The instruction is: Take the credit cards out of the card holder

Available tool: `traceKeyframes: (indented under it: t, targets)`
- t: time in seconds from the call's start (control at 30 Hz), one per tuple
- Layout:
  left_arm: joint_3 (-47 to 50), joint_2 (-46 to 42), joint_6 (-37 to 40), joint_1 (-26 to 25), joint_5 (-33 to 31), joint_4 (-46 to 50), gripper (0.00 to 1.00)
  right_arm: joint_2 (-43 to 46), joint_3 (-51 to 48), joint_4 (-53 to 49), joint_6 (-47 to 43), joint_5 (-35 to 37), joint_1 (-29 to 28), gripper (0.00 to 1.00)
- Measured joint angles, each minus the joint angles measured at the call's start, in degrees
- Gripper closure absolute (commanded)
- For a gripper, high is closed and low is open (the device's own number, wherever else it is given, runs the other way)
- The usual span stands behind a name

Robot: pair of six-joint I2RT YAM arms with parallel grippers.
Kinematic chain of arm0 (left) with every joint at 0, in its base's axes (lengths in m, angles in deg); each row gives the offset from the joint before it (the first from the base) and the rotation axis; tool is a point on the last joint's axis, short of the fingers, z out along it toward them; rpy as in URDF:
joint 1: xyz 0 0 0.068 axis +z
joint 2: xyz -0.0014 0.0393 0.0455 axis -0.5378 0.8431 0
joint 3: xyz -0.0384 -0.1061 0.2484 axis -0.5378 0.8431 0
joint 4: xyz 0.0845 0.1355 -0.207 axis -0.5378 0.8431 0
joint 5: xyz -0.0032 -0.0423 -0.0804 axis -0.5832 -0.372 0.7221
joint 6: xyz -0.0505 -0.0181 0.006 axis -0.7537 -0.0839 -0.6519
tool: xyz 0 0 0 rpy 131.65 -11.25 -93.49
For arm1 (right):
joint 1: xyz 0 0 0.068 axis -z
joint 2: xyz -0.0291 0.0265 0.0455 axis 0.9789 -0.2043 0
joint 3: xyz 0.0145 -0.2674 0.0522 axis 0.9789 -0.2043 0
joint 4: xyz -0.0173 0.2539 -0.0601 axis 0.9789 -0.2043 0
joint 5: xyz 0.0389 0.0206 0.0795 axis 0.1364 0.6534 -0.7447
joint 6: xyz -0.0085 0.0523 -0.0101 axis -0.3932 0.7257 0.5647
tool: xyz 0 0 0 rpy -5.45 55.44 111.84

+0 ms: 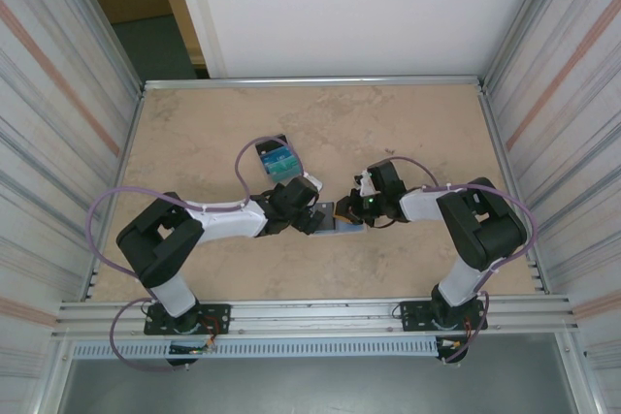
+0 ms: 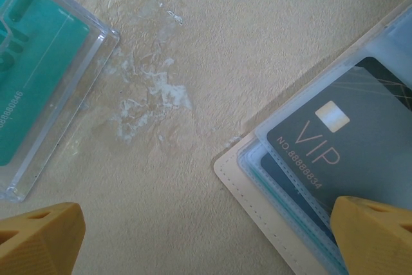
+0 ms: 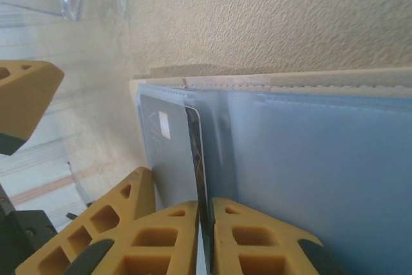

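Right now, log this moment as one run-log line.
left gripper: open, over card holder corner | right gripper: shut on dark card edge | teal cards: in clear box, apart

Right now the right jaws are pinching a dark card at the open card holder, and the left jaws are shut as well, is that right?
No. The left gripper has its jaws wide open, not shut, as the left wrist view shows. The right gripper does have its jaws pinching a dark card at the open card holder.

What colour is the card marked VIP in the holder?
The VIP card is dark slate grey with pale lettering; clearest in the left wrist view.
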Motion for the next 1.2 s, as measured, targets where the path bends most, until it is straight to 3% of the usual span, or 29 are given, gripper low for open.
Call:
traceKeyframes:
  t: [0.33,0.67,1.2]
  targets:
    - [0.0,0.0,0.0,0.0,-0.2,0.0,0.01,0.0,-1.6,4.5,1.6,-2.3,1.1,1.0]
    - [-0.2,0.2,0.0,-0.1,-0.4,-0.1,0.01,0.7,-2.3,4.9,1.3,-2.3,1.7,1.0]
    - [-0.3,0.4,0.0,-0.3,-1.0,0.0,0.01,3.8,-2.3,-2.6,-3.4,-0.3,4.5,1.0]
